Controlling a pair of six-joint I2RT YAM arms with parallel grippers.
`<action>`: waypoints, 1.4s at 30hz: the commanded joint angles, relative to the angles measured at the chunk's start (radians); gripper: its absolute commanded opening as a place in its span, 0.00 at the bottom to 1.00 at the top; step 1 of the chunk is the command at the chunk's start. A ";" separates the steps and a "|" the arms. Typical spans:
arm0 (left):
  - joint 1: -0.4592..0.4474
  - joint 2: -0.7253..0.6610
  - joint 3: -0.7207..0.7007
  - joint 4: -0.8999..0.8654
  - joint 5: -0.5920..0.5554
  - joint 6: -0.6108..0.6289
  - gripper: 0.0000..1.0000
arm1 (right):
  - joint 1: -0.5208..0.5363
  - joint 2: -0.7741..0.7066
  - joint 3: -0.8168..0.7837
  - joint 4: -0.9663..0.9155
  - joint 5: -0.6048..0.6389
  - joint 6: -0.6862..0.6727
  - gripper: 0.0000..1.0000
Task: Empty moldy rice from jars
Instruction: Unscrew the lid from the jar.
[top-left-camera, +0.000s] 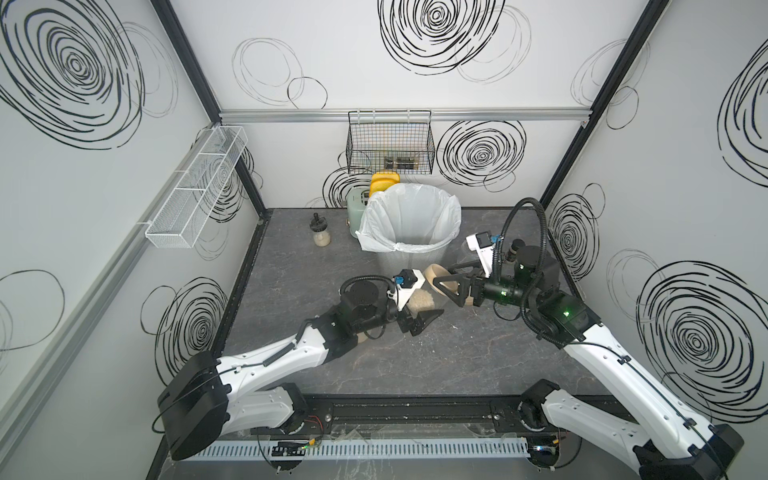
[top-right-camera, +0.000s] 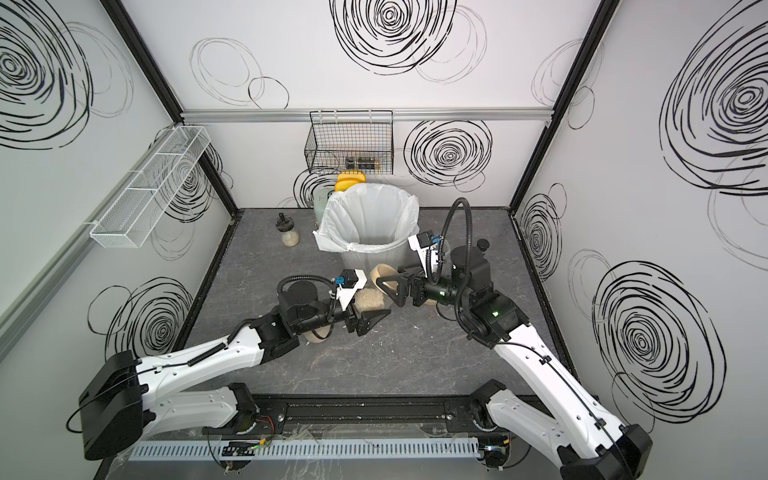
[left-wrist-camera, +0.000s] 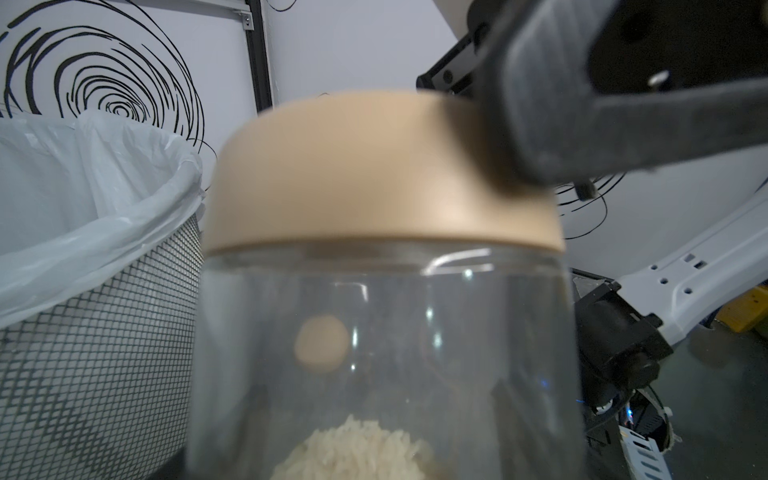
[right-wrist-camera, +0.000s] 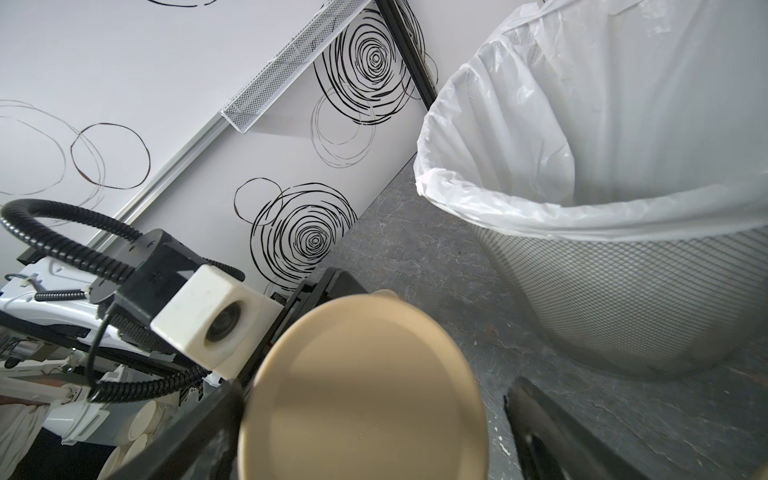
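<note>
In both top views, at frame centre, the left gripper (top-left-camera: 426, 305) clasps one jar (top-left-camera: 419, 300), tilted toward the right gripper (top-left-camera: 444, 277), whose jaws stand wide astride its lid (top-left-camera: 432, 274). One lined bin (top-left-camera: 390, 264) stands just above. A tan shape (top-right-camera: 318, 336) under the left arm (top-right-camera: 224, 353) may be a second jar; another, black-topped, stands at the back left. The left wrist view shows moldy rice (left-wrist-camera: 357, 453) at bottom centre, lid on. The right wrist view shows the lid bottom centre, unclamped. Nothing is poured yet.
</note>
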 joint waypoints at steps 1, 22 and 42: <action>-0.006 -0.004 0.062 0.145 0.015 0.011 0.59 | 0.006 -0.001 0.008 0.041 -0.009 0.004 0.97; -0.001 0.019 0.076 0.181 0.061 -0.037 0.59 | 0.010 0.010 -0.011 0.014 -0.030 -0.034 0.80; 0.071 0.008 0.067 0.428 0.469 -0.317 0.59 | 0.016 0.001 0.053 0.074 -0.195 -0.151 0.70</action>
